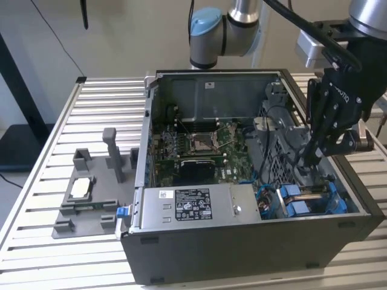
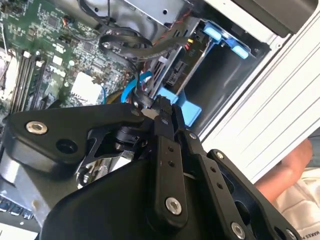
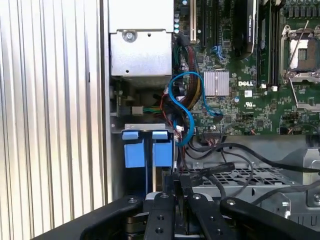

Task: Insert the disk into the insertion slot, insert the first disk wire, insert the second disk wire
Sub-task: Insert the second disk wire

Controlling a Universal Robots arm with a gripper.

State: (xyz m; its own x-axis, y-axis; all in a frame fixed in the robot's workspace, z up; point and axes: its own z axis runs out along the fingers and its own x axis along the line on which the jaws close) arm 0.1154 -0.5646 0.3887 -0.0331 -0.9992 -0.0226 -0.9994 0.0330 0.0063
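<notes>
- Gripper (image 1: pixel 311 158) reaches into the open computer case (image 1: pixel 242 241) near its front right corner, above the blue-railed insertion slot (image 1: pixel 311 202).
- Fingers (image 2: pixel 162 117) pinched on a black wire connector (image 2: pixel 150 102).

**Arm and gripper: pose over the computer case**

One arm, grey with a blue joint cap (image 1: pixel 208 27), reaching over the rear wall of the computer case (image 1: pixel 242 241). Black gripper (image 1: pixel 308 158) pointed down inside the case at the exterior view's right. Fingers (image 2: pixel 162 112) drawn close together, pinching a dark cable end in both wrist views (image 3: pixel 179 181).
</notes>
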